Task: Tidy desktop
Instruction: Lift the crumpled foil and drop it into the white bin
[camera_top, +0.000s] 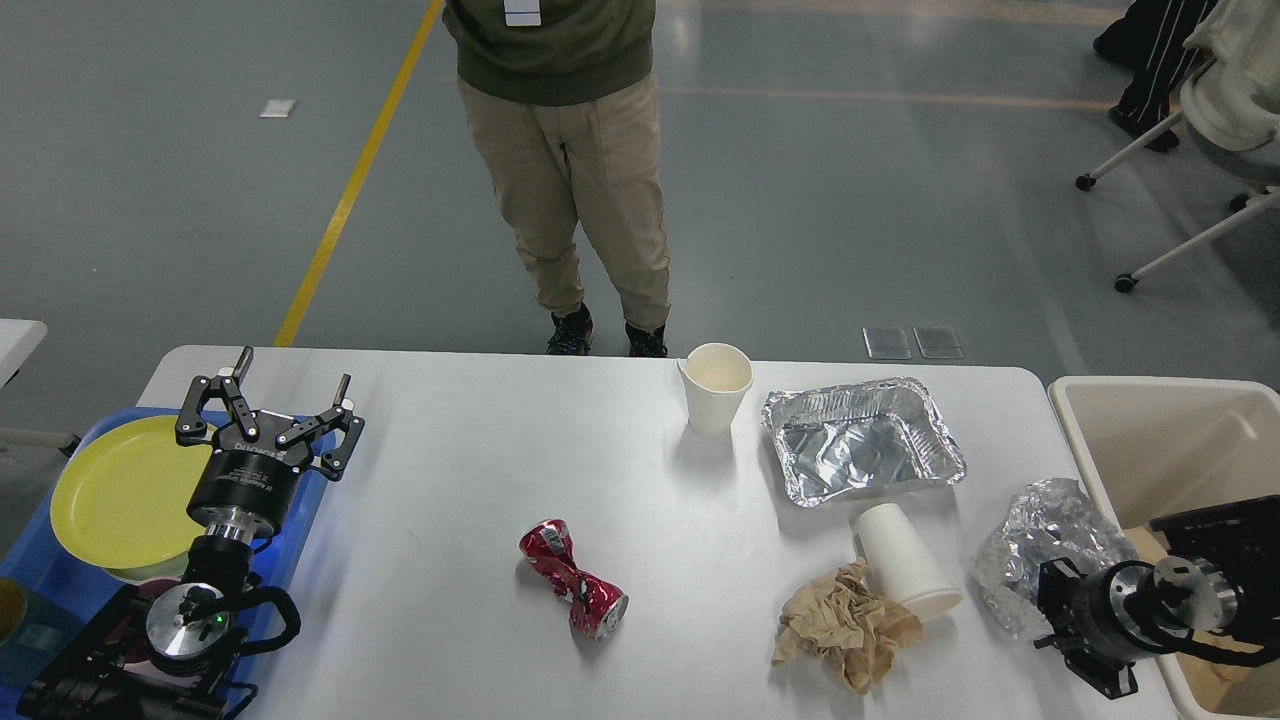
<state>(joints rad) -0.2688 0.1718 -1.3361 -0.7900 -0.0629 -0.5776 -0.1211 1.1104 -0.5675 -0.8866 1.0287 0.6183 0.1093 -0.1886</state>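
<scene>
The white desktop (470, 460) holds a crushed red can (572, 578), an upright paper cup (716, 388), a foil tray (862, 438), a paper cup lying on its side (905, 570) and crumpled brown paper (848, 625). My right gripper (1045, 600) is at the desk's right edge, its fingers buried in crumpled clear plastic (1060, 525). My left gripper (293, 370) is open and empty above the desk's left edge.
A beige bin (1160, 440) stands just right of the desk, beside my right arm. A blue tray (45, 590) with a yellow plate (110, 495) sits at the left. A person (565, 150) stands at the desk's far edge.
</scene>
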